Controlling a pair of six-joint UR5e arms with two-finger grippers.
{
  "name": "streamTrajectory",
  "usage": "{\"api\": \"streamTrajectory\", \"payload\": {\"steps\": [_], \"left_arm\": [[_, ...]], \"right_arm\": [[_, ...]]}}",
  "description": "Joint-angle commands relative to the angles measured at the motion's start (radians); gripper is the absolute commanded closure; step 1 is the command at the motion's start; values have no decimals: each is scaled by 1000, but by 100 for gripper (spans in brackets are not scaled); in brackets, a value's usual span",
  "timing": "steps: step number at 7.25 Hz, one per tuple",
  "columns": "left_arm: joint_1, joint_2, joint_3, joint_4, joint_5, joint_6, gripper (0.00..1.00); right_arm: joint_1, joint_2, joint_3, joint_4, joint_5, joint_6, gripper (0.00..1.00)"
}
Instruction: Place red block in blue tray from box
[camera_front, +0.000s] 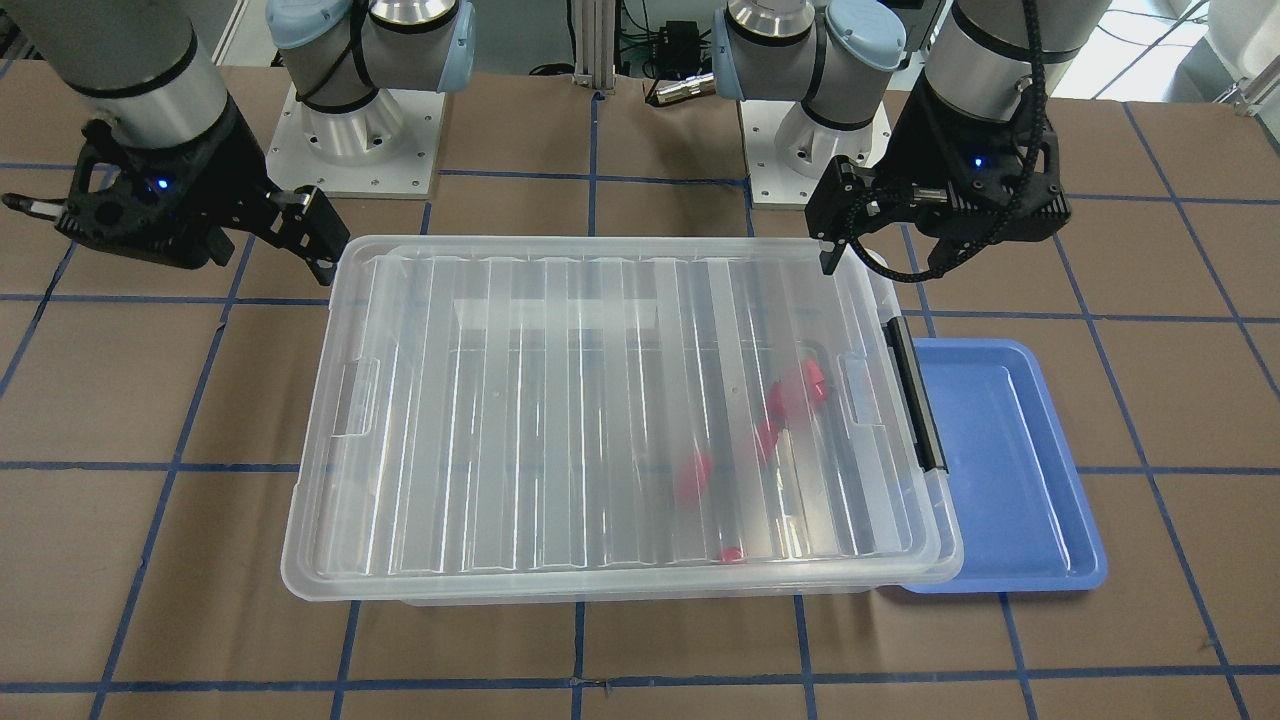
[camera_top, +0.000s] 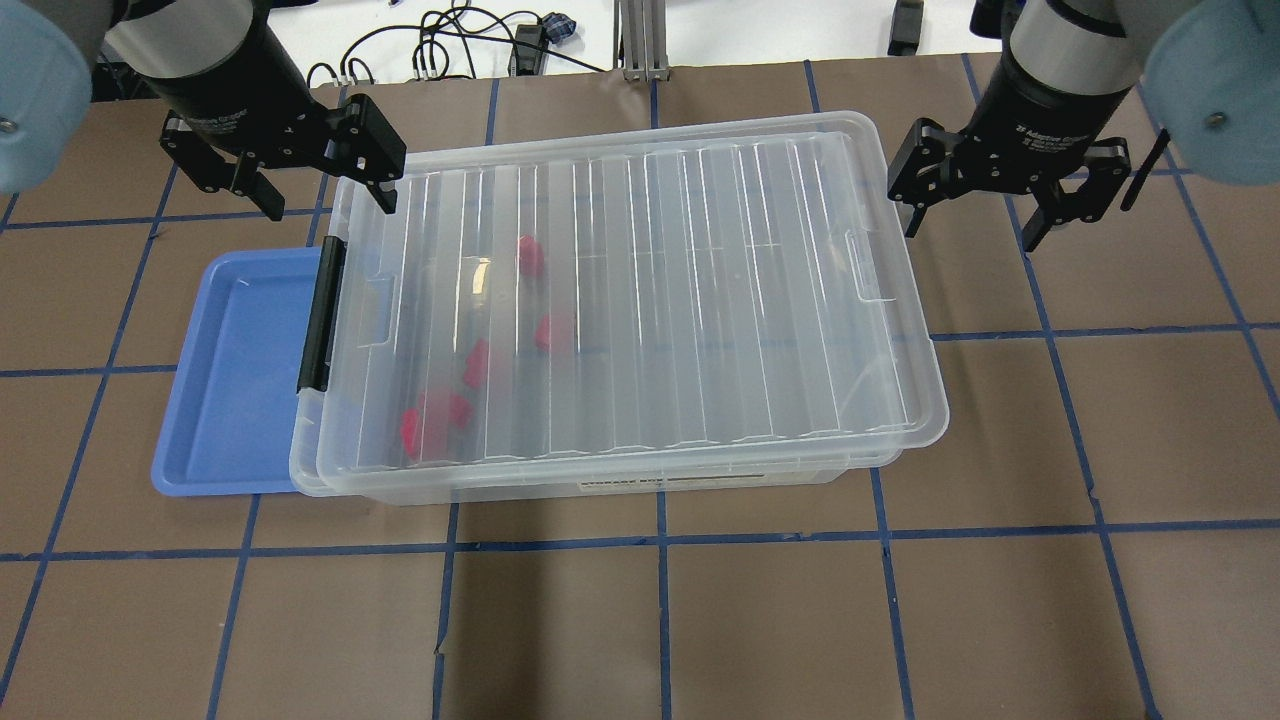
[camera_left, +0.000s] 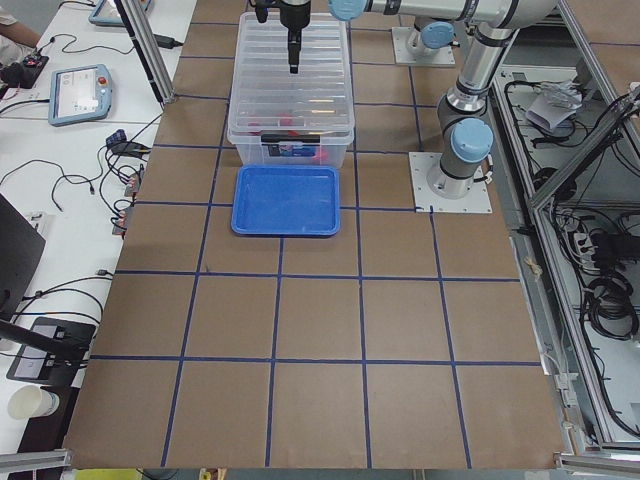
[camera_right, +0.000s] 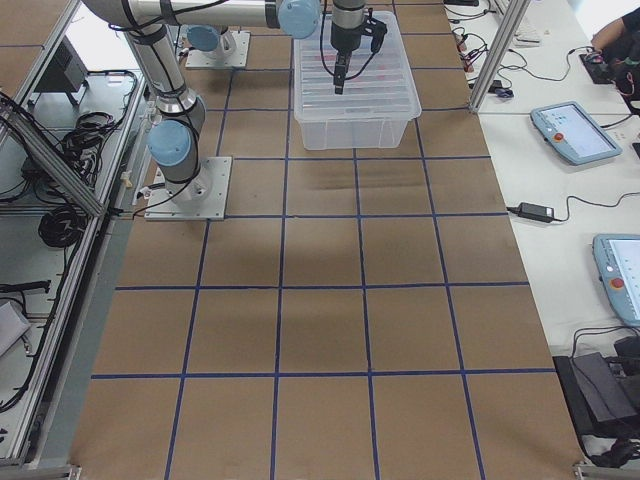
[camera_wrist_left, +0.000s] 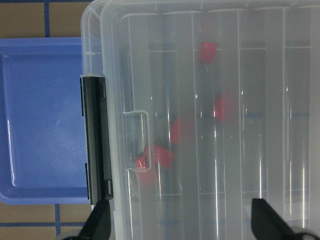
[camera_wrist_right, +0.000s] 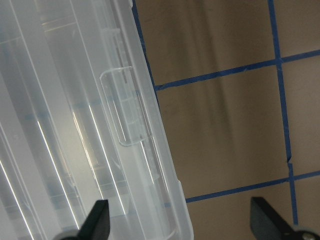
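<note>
The box (camera_top: 700, 300) is a clear bin with its ribbed lid on and a black latch bar (camera_top: 320, 315) at its left end. Several red blocks (camera_top: 530, 255) lie inside and show blurred through the lid; they also show in the left wrist view (camera_wrist_left: 207, 51). The blue tray (camera_top: 235, 370) lies empty on the table, against the latch end. My left gripper (camera_top: 328, 205) is open and empty above the box's left end, by the latch. My right gripper (camera_top: 973, 232) is open and empty, just off the box's right end.
The brown table (camera_top: 660, 620) carries a blue tape grid. The arms' base plates (camera_front: 365, 140) stand behind the box. The lid has a clear clasp (camera_wrist_right: 125, 107) at its right end. Benches with tablets (camera_right: 570, 130) flank the table's side opposite the arms' bases.
</note>
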Motion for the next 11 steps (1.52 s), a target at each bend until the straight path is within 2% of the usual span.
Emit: {"api": "streamTrajectory", "payload": {"steps": [1, 4, 11], "left_arm": [[-1, -1, -2, -1, -1, 1, 0], [1, -1, -2, -1, -1, 1, 0], [-1, 2, -2, -1, 1, -1, 0]], "right_arm": [[-1, 82, 6, -129, 8, 14, 0], [-15, 177, 3, -137, 2, -12, 0], [-40, 244, 3, -157, 2, -14, 0]]}}
